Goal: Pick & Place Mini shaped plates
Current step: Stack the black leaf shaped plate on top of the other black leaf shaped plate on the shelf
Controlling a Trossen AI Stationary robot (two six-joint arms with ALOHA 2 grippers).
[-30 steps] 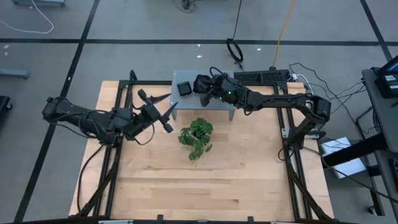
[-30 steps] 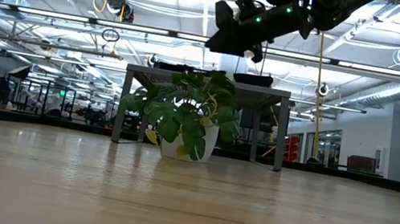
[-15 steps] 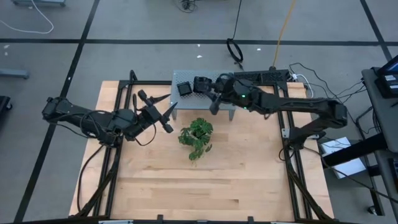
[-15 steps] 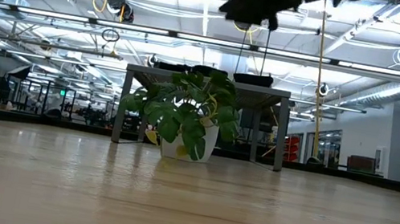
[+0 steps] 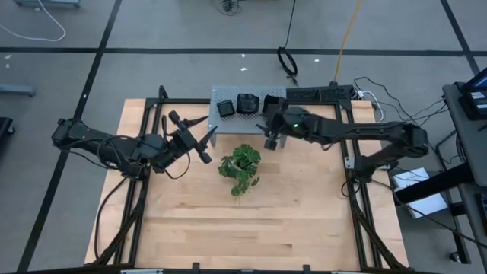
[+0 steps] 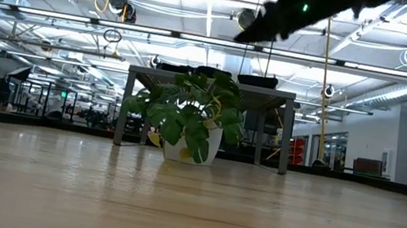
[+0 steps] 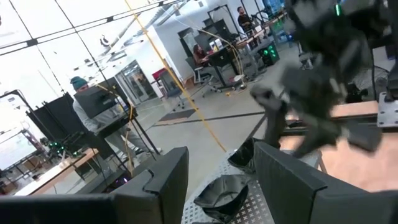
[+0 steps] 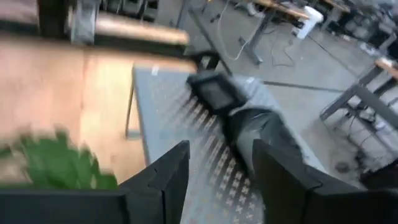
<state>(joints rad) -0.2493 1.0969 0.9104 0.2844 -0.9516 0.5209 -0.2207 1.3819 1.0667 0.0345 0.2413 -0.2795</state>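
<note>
On the grey shelf [image 5: 247,106] at 12 o'clock sit three black plates [image 5: 237,105]; right gripper [image 5: 270,137] spread empty, left gripper [image 5: 199,139] spread.

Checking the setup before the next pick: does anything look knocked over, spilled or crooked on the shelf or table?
Nothing stands out. Three black plates sit on the grey shelf, the plant stands upright, and both grippers are empty.

Two dark, matte-black jointed arms of slim tubes and bulkier joint housings. Small green light glowing on the right arm's wrist housing. Left end effector [image 5: 199,141] and right end effector [image 5: 269,138] each built with two flat, blocky black fingers [image 7: 166,180]. Black cables trailing behind the right arm's base.
</note>
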